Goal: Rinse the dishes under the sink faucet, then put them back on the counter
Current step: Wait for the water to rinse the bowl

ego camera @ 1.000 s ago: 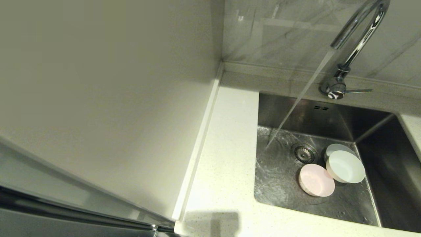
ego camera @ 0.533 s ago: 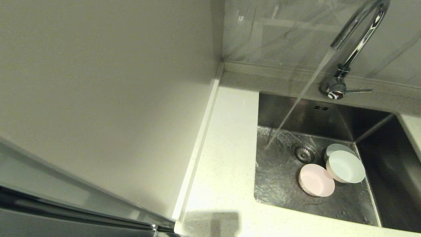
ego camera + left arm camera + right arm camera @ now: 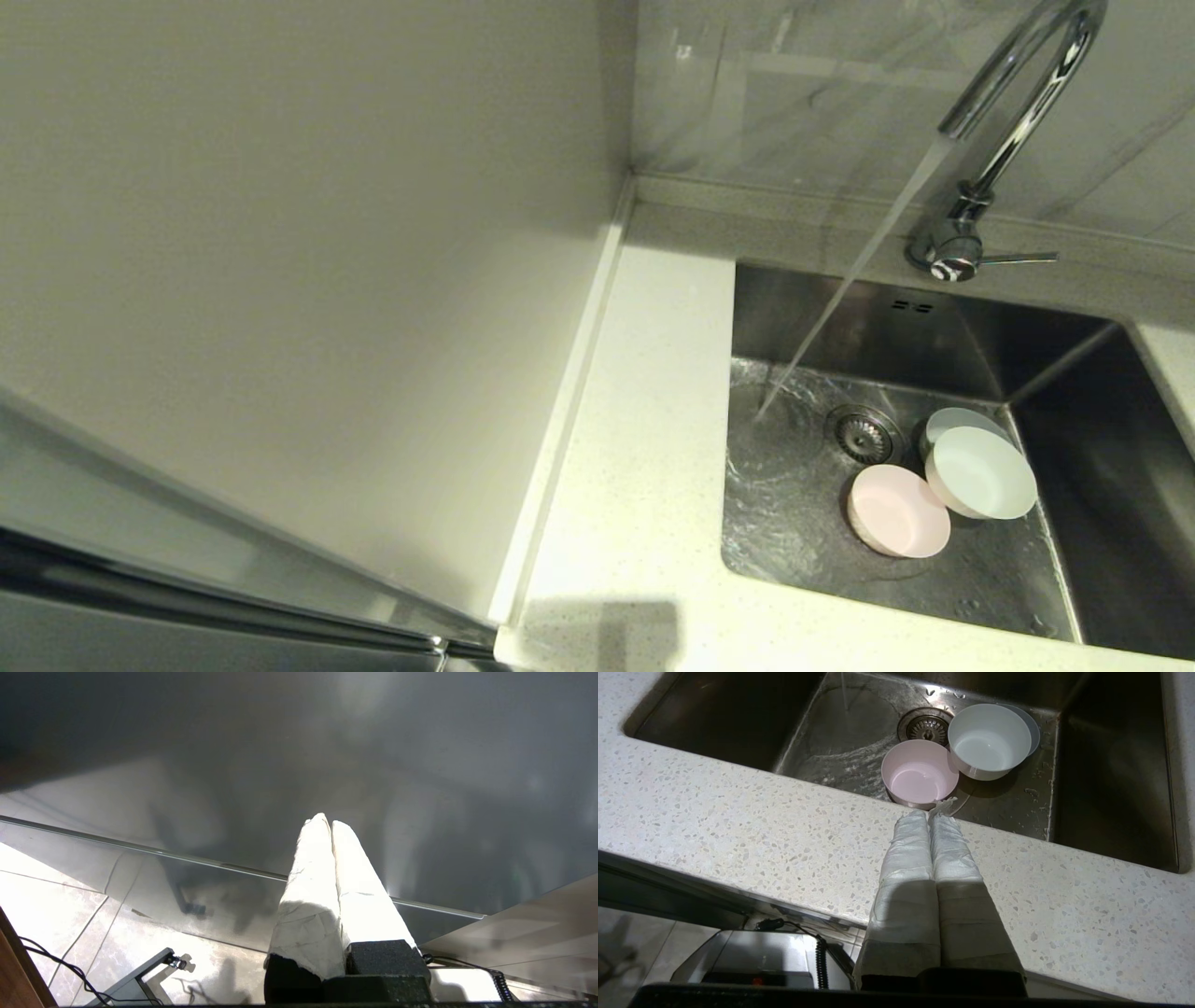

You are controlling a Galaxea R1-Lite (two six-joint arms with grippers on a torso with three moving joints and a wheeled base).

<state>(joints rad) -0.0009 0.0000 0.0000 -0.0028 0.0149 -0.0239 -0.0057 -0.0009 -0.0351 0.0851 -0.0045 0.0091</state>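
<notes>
While water runs, right gripper [image 3: 930, 814] — fingers pressed together — hovers above counter [image 3: 738, 826], near pink bowl [image 3: 920, 772].

Deep brushed stainless-steel sink [image 3: 1064, 373] set in off-white speckled stone counter [image 3: 635, 485]. On sink floor: pale pink round bowl [image 3: 898, 511] near front edge, touching whitish-mint bowl [image 3: 982, 472]; pale blue-grey bowl [image 3: 952, 419] beneath it.

I find no readable text, label, brand, number or sign anywhere in my three camera feeds; nothing legible stands on any surface in view.
</notes>
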